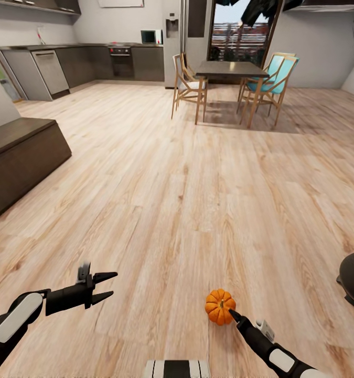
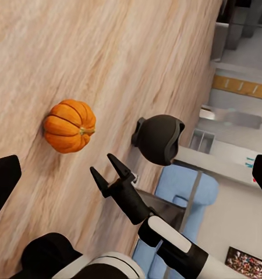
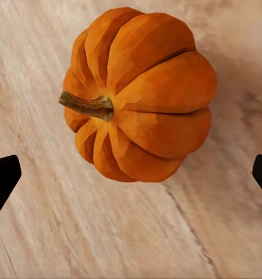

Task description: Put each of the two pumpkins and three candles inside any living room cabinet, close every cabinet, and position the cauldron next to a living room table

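Reaching low, the right pincer [image 1: 233, 315] hangs spread wide just beside the pumpkin [image 1: 220, 306] sitting on the wooden floor [image 1: 187, 189]; I'd centre it over the ribs and close gently, since that round body could roll. The left pincer [image 1: 106, 287] idles apart.

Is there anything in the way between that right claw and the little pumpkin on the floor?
Nothing visible. The right gripper is open just short of the pumpkin, with bare wooden floor between its fingertips and the pumpkin.

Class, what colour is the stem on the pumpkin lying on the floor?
Brownish-olive, against the orange pumpkin; the stem shows best in the right wrist view.
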Robot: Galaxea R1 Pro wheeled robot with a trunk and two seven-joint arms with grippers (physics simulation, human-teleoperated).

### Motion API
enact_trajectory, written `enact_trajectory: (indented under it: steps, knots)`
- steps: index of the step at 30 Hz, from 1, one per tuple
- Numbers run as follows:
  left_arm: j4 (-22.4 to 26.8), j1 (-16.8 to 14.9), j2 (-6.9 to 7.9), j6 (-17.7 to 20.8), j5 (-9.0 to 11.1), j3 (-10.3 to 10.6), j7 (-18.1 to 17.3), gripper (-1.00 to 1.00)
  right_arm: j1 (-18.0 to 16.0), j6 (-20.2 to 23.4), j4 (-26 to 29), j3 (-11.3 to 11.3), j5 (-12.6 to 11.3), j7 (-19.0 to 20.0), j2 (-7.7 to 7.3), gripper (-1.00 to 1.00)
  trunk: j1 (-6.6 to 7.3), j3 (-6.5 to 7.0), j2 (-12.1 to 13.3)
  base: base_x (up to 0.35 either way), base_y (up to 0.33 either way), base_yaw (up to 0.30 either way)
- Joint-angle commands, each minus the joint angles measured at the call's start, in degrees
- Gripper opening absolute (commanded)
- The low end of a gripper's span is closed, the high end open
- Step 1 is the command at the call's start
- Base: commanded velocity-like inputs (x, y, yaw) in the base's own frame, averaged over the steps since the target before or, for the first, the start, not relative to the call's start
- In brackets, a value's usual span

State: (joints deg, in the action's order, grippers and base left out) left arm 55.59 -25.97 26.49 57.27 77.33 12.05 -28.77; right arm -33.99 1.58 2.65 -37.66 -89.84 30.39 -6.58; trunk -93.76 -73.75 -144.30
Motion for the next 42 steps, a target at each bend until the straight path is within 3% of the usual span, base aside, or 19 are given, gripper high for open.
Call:
enact_trajectory:
  steps: [1, 7, 14, 21, 26, 28, 32, 35, 38, 42]
  knots:
    - [0.0, 0.0, 0.05, 0.0, -0.2, 0.1, -0.4, 1.0, 0.0, 0.2, 0.0, -0.4, -0.6, 0.1, -0.03, 1.0, -0.01, -0.27, 0.0, 0.0, 0.0, 0.0]
    - [0.0, 0.0, 0.05, 0.0, -0.2, 0.1, -0.4, 1.0, 0.0, 0.2, -0.1, -0.3, -0.7, 0.0, -0.17, 1.0, -0.17, -1.6, -0.1, 0.0, 0.0, 0.0]
    - [0.1, 0.0, 0.05, 0.0, -0.2, 0.1, -0.4, 1.0, 0.0, 0.3, -0.1, -0.3, -0.6, 0.5, -0.27, 1.0, -0.17, -1.6, -0.1, 0.0, 0.0, 0.0]
    - [0.2, 0.0, 0.05, 0.0, -0.2, 0.1, -0.4, 1.0, 0.0, 0.3, 0.0, -0.4, -0.5, 2.5, -0.28, 1.0, -0.35, -3.15, -0.2, 0.0, 0.0, 0.0]
    - [0.8, 0.0, 0.1, 0.1, 0.1, 0.3, -2.1, 1.0, 0.0, 0.3, 0.0, -0.4, -0.5, 2.8, -0.28, 1.0, -0.35, -3.15, -0.2, 0.0, 0.0, 0.0]
    - [1.1, 0.0, 0.15, 0.1, 0.1, 1.2, -4.6, 1.0, 0.0, 0.3, 0.0, -0.4, -0.5, 2.8, -0.28, 1.0, -0.35, -3.15, -0.2, 0.0, 0.0, 0.0]
    - [3.5, 0.0, 0.29, 0.1, 0.1, 6.1, -13.9, 1.0, 0.0, 0.2, 0.0, -0.4, -0.5, 2.9, -0.28, 1.0, -0.35, -3.15, -0.2, 0.0, 0.0, 0.0]
    - [9.3, 0.3, 0.31, 0.1, 0.2, 9.1, -17.4, 1.0, 0.0, 0.2, 0.0, -0.4, -0.5, 3.5, -0.28, 1.0, -0.35, -3.15, -0.2, 0.0, 0.0, 0.0]
    - [13.6, 1.1, 0.27, 0.1, 0.3, 10.5, -18.2, 1.0, 0.0, 0.2, 0.0, -0.4, -0.4, 3.7, -0.23, 1.0, -0.35, -3.15, -0.2, 0.0, 0.0, 0.0]
    - [15.1, 1.7, 0.23, 0.0, 0.3, 11.6, -18.5, 1.0, 0.0, 0.2, 0.0, -0.4, -0.4, 3.8, -0.2, 1.0, -0.37, -3.37, -0.2, 0.0, 0.0, 0.0]
